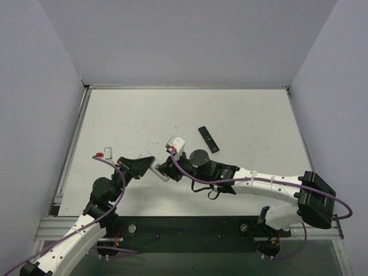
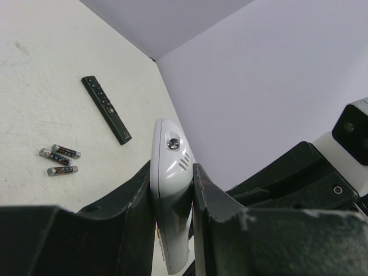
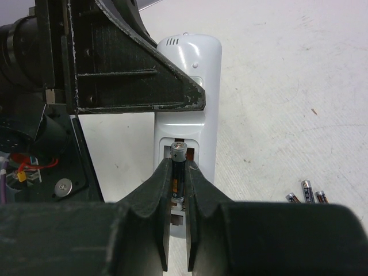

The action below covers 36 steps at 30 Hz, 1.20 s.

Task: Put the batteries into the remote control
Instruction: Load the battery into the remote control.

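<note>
- Currently the left gripper point(image 2: 171, 198) is clamped across the front and back of the white remote point(image 2: 168, 150). It holds the remote toward the near edge of the table point(image 1: 241, 109), left of the middle, with the back facing the other arm.
- The right gripper point(image 3: 178, 184) is closed on one battery point(image 3: 177, 165), silvery end up, at the mouth of the open battery slot point(image 3: 192, 154). Whether the battery touches the contacts cannot be told.
- To seat it well, line the battery up lengthwise with the slot, press one end against its contact, then tip the other end down. Release only once it sits flat. The silvery end bears a plus mark, so check the orientation first.
- The left grip must hold firm, or the push will probably twist the remote.
- Three spare batteries point(image 2: 60, 160) lie together on the table near the black remote point(image 2: 106, 109).
- Bare table runs to the far and right edges. The grippers are nose to nose, so the right one is best backed straight out.
</note>
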Each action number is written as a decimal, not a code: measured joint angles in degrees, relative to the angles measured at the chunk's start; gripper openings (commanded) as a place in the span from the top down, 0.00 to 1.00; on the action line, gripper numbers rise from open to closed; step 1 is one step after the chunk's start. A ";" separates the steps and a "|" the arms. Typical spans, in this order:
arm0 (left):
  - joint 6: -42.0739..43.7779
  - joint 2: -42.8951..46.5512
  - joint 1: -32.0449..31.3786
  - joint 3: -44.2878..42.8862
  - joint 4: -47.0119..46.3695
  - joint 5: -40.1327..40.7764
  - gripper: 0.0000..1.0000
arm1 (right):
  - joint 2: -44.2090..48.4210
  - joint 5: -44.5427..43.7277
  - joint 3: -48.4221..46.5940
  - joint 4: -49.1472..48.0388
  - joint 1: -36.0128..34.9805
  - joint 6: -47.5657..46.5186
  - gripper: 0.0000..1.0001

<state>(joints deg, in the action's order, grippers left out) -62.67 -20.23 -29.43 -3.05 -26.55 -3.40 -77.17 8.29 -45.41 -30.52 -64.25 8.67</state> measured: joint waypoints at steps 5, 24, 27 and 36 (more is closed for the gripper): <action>-0.02 0.09 0.00 -0.61 2.10 0.28 1.00 | -0.72 -0.90 0.07 -0.13 -0.76 -1.62 1.00; 1.44 -0.94 0.04 -3.87 7.45 0.55 1.00 | -0.74 -4.24 1.29 -3.15 -1.44 -4.07 1.00; 1.46 -1.18 0.04 -4.15 8.00 0.37 1.00 | -0.83 -4.59 1.31 -3.30 -1.44 -4.15 1.00; 1.81 -1.14 0.09 -4.85 9.75 0.37 1.00 | -1.29 -5.05 1.51 -4.35 -1.44 -4.31 1.00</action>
<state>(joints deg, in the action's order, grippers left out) -60.86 -21.37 -29.34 -7.90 -16.80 -3.03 -78.46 3.25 -43.90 -34.87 -65.69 4.36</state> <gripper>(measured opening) 0.339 0.056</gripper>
